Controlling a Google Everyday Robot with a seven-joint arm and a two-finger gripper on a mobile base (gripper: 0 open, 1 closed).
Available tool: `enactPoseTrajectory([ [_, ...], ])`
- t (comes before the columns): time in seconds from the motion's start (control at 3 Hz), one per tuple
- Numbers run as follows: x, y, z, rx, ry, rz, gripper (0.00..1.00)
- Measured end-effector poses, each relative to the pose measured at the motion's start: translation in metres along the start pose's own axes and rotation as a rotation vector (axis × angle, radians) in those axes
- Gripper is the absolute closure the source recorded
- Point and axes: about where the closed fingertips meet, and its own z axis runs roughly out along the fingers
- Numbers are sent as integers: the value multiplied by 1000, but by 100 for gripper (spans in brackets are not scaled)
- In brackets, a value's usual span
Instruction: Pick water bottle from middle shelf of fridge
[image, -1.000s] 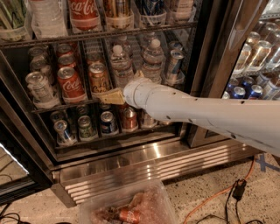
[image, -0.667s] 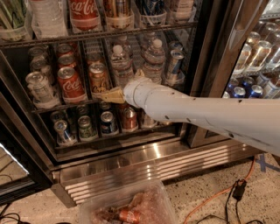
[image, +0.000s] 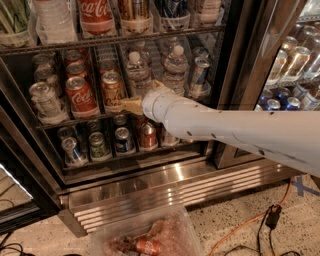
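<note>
Camera view: the gripper (image: 132, 104) has stayed at the front of the middle shelf (image: 65, 120), just below the nearest water bottle (image: 136, 71), which stands on that shelf. I cannot tell its spread. The approach looks nearly done, with no grasp yet.

The gripper (image: 131, 105) sits at the front rail of the middle shelf (image: 70, 120), mostly hidden by its own white arm (image: 240, 132), which the right edge cuts off. Just behind it, the lower half of the water bottle (image: 136, 70) is covered.
</note>
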Motion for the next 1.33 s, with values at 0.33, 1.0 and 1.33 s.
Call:
enactPoseTrajectory([
  [0.33,0,-2,0,14,-1,2,32],
  [1.0,0,-6,-3,43,-9,19,33],
  [1.33,0,-6,-3,43,-9,19,31],
])
